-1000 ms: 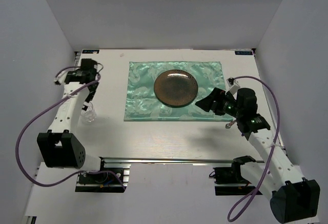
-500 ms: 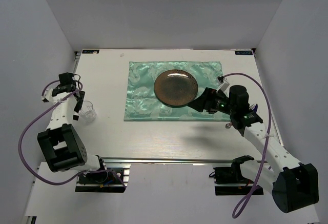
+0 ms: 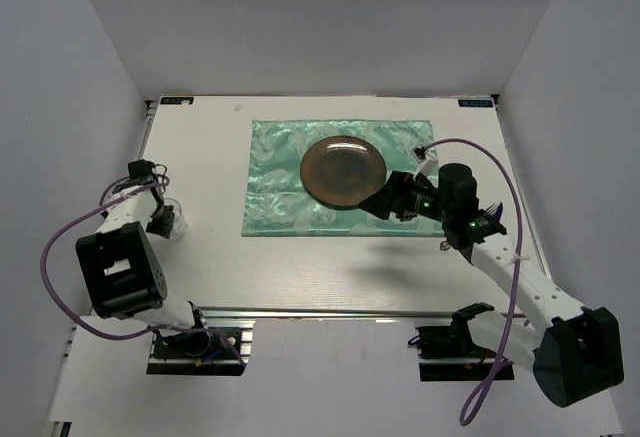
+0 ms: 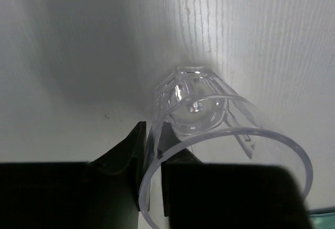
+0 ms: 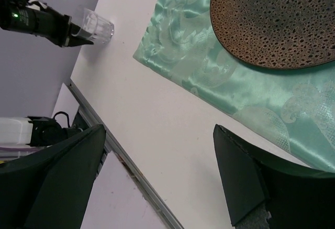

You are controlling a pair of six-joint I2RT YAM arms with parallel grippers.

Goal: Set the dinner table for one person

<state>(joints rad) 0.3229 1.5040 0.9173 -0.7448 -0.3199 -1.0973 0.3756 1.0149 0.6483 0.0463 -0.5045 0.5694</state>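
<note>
A clear drinking glass [image 3: 172, 221] stands upright on the white dinner table [image 3: 300, 267] at the left. In the left wrist view the glass [image 4: 209, 113] fills the centre, and my left gripper [image 4: 152, 134] is shut on its near wall, one finger inside the rim and one outside. My right gripper [image 3: 377, 201] hovers open at the lower right edge of the brown speckled plate [image 3: 343, 169], which lies on the green patterned placemat [image 3: 275, 182]. The right wrist view shows that gripper [image 5: 158, 132] with nothing between its fingers, the plate [image 5: 277, 19], the placemat [image 5: 209, 66] and the distant glass [image 5: 98, 29].
A metal rail [image 3: 330, 310] runs along the table's near edge, with the arm bases on its near side. Grey walls close the table in on the left, right and far sides. Purple cables loop off both arms.
My left gripper came in to the glass and closed on its rim. The right gripper shifted left, closer to the plate, still open.
</note>
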